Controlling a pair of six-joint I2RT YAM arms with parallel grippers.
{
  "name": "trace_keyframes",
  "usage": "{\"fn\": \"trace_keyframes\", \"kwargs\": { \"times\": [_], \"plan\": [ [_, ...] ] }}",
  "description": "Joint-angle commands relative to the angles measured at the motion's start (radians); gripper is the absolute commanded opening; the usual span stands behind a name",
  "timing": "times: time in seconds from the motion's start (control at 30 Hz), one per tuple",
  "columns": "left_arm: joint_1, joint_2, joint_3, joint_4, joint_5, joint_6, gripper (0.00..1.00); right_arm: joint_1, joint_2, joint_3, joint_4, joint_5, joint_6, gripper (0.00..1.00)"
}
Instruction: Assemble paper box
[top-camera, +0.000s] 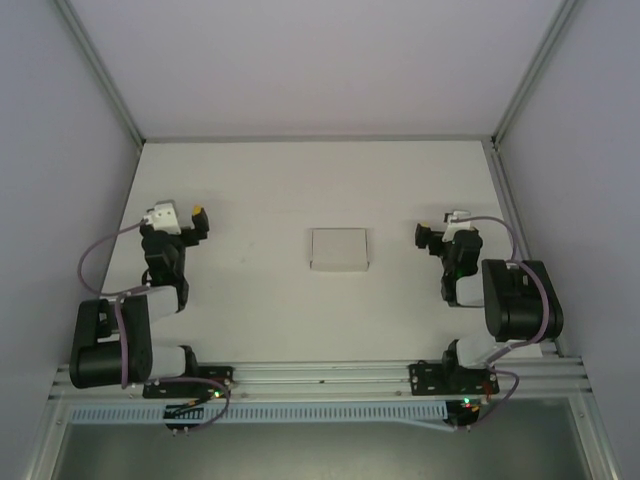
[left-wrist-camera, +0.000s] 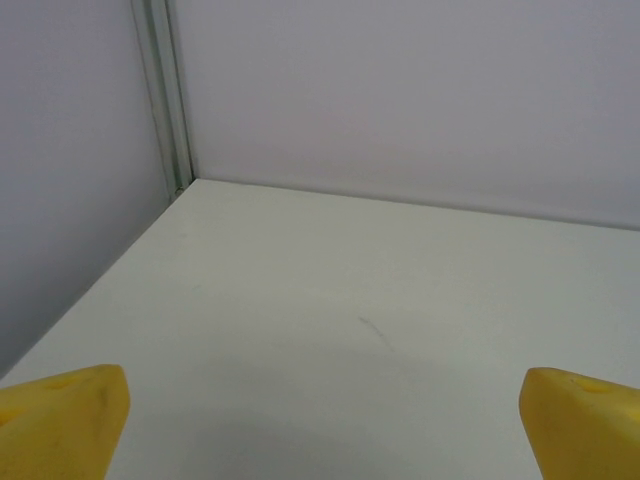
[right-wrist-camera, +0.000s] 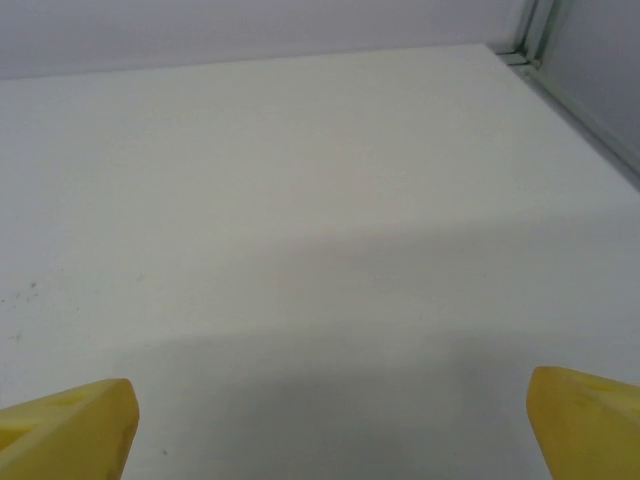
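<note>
1. On the left side of the table (top-camera: 250, 180), the left arm (top-camera: 120, 335) is sitting folded near its base, with its wrist pointing toward the far wall.
2. The left gripper (left-wrist-camera: 322, 430) is holding its jaws wide apart. Its yellow fingertips (left-wrist-camera: 62, 418) are showing at the two bottom corners of the left wrist view, with nothing but bare tabletop between them. It is gripping nothing and touching nothing.
3. In the middle of the table, the paper box (top-camera: 339, 249) is lying between the two arms and well apart from both. From above it is looking like a small, low white rectangle with its sides up rather than a flat sheet with spread flaps. Whether every flap is tucked in is too small to tell.
4. The right gripper (right-wrist-camera: 330, 430) is also standing open. Its yellow fingertips (right-wrist-camera: 585, 418) are spread to the corners of the right wrist view over empty tabletop.
5. The right arm (top-camera: 515, 300) is resting folded on the right side, beside the frame post (top-camera: 505, 190).
6. Judging by the box's closed, squared shape and by both arms sitting clear of it, the assembly is appearing finished or very nearly so. At most a check of the flaps is remaining.
</note>
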Motion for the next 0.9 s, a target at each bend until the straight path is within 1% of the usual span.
{"fn": "trace_keyframes", "kwargs": {
  "times": [0.0, 0.03, 0.07, 0.1, 0.13, 0.2, 0.27, 0.33, 0.37, 0.4, 0.43, 0.47, 0.5, 0.53, 0.57, 0.87],
  "plan": [
    [0.015, -0.002, 0.029, 0.024, 0.028, 0.041, 1.0, -0.004, -0.009, 0.034, -0.009, -0.003, 0.033, 1.0],
    [0.015, -0.017, 0.03, -0.009, 0.033, 0.057, 1.0, -0.003, -0.015, 0.043, -0.037, -0.001, 0.032, 1.0],
    [0.014, -0.034, 0.025, -0.031, 0.049, 0.068, 1.0, -0.001, -0.005, 0.035, -0.005, -0.004, 0.029, 1.0],
    [0.014, -0.052, 0.009, -0.034, 0.056, 0.064, 1.0, -0.001, 0.005, 0.027, 0.029, -0.005, 0.03, 1.0],
    [0.014, -0.063, -0.022, -0.001, 0.057, 0.048, 1.0, -0.002, 0.007, 0.025, 0.033, -0.005, 0.03, 1.0],
    [0.014, -0.074, -0.047, -0.01, 0.073, 0.048, 1.0, -0.002, -0.008, 0.037, -0.015, -0.006, 0.027, 1.0],
    [0.014, -0.033, -0.072, 0.028, 0.055, 0.049, 1.0, -0.001, -0.007, 0.038, -0.014, -0.007, 0.026, 1.0],
    [0.014, 0.077, -0.085, 0.147, 0.023, 0.027, 1.0, -0.001, 0.0, 0.032, 0.009, -0.009, 0.026, 1.0],
    [0.005, 0.114, -0.06, 0.144, 0.028, 0.043, 1.0, -0.001, -0.002, 0.034, 0.006, -0.008, 0.026, 1.0],
    [-0.028, 0.118, -0.012, 0.045, 0.024, 0.077, 1.0, -0.002, -0.004, 0.036, -0.002, -0.007, 0.026, 1.0],
    [-0.052, 0.15, 0.0, 0.055, 0.002, 0.101, 1.0, -0.001, -0.006, 0.037, -0.007, -0.007, 0.026, 1.0],
    [-0.065, 0.194, -0.009, 0.129, -0.005, 0.12, 1.0, -0.002, -0.006, 0.038, -0.01, -0.008, 0.026, 1.0],
    [-0.069, 0.198, -0.033, 0.148, 0.007, 0.121, 1.0, -0.002, -0.006, 0.037, -0.008, -0.009, 0.026, 1.0],
    [-0.07, 0.216, -0.047, 0.213, -0.016, 0.121, 1.0, -0.001, -0.005, 0.036, -0.006, -0.007, 0.026, 1.0],
    [-0.072, 0.205, -0.038, 0.175, -0.017, 0.121, 1.0, -0.002, -0.005, 0.038, -0.007, -0.008, 0.027, 1.0],
    [-0.073, 0.206, -0.04, 0.18, -0.021, 0.12, 1.0, -0.001, -0.005, 0.036, -0.006, -0.008, 0.026, 1.0]
  ]
}}
